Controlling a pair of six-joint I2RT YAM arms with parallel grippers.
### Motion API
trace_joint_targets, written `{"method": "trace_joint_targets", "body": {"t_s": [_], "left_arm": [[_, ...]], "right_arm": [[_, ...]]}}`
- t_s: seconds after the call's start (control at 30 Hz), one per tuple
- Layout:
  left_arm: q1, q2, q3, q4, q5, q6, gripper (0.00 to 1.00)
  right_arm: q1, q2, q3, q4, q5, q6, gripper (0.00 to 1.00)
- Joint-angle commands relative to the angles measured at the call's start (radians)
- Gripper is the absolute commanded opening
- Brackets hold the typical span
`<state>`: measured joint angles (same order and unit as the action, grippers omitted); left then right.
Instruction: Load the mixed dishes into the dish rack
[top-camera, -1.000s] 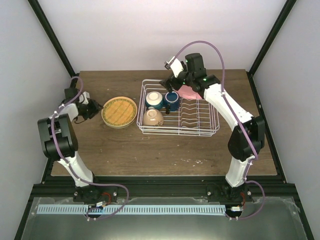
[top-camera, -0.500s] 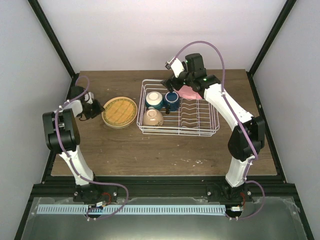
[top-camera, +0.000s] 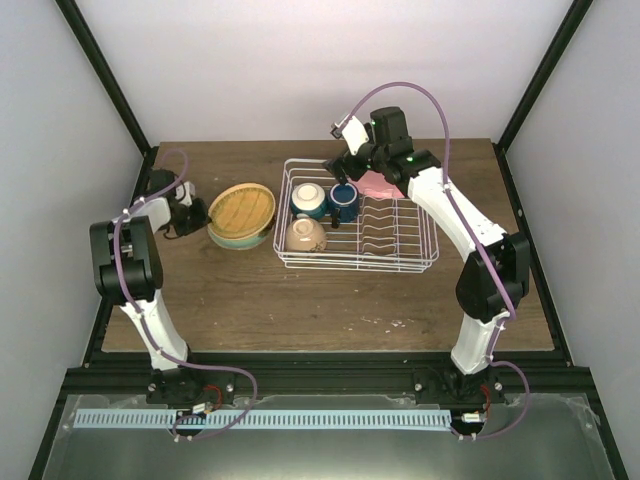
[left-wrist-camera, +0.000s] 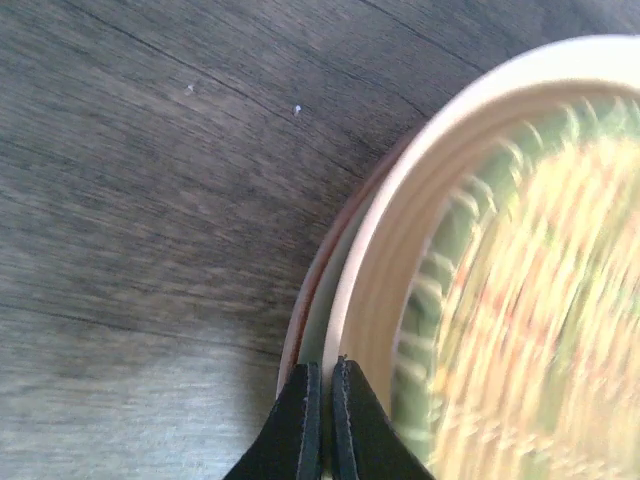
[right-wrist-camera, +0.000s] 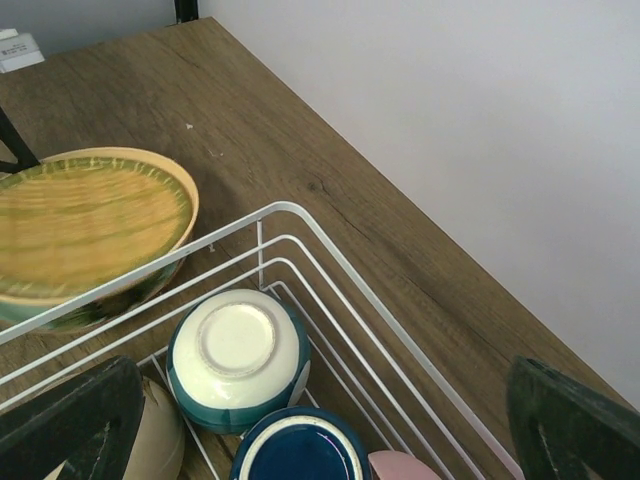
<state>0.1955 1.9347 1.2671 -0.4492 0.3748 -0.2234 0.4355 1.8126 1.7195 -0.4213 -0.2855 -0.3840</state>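
Note:
The tan-yellow woven-pattern plate (top-camera: 242, 213) (left-wrist-camera: 500, 300) stands tilted on the table left of the dish rack (top-camera: 400, 262), its left edge raised. My left gripper (top-camera: 200, 214) (left-wrist-camera: 322, 372) is shut on that plate's left rim. Inside the rack's left end sit an upturned white-and-blue bowl (top-camera: 307, 198) (right-wrist-camera: 238, 355), a dark blue mug (top-camera: 344, 200) (right-wrist-camera: 298, 450) and a cream bowl (top-camera: 305, 235) (right-wrist-camera: 165, 440). A pink plate (top-camera: 378, 185) (right-wrist-camera: 400, 468) lies at the rack's back. My right gripper (top-camera: 352, 165) (right-wrist-camera: 320, 410) hangs open above the mug, holding nothing.
The rack's upright prongs (top-camera: 385, 228) fill its right half. In the right wrist view the white rim (right-wrist-camera: 330, 225) of the rack runs beside the tilted plate (right-wrist-camera: 90, 225). Dark wood table (top-camera: 300, 300) stretches in front of the rack; black frame posts (top-camera: 110, 85) flank the back corners.
My left gripper has closed on the tan-yellow plate's left rim and tipped the plate up, shifting it slightly right. The right arm has stayed still.

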Motion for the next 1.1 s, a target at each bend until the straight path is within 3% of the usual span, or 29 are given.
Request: {"method": "trace_joint_targets", "body": {"t_s": [0.0, 0.77, 1.07], "left_arm": [[-0.008, 0.038, 0.004, -0.005, -0.021, -0.011, 0.0], [0.028, -0.171, 0.076, -0.116, -0.046, 0.0, 0.0], [0.072, -0.262, 0.033, -0.157, -0.039, 0.016, 0.0]], "right_arm": [[0.006, -0.017, 0.023, -0.011, 0.009, 0.004, 1.0], [0.012, -0.005, 0.022, -0.025, -0.039, 0.023, 1.0], [0.019, 0.013, 0.025, -0.046, -0.066, 0.032, 1.0]]}}
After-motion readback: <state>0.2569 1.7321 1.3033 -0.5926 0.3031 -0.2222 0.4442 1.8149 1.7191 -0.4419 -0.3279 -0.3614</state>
